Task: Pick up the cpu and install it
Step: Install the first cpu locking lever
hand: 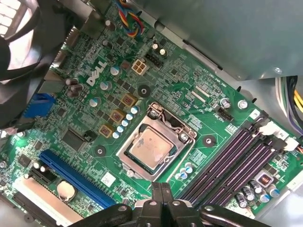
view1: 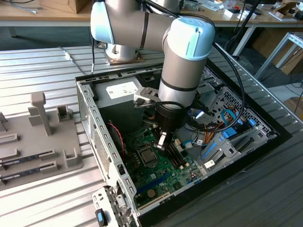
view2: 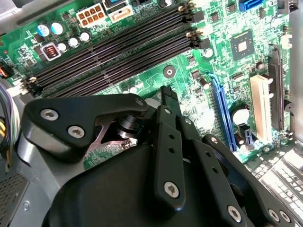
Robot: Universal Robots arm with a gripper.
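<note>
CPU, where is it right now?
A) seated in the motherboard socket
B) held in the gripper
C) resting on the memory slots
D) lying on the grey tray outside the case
A: in the first wrist view the cpu lies flat inside the metal socket frame on the motherboard, with the gripper shut and empty beside the socket.
</note>
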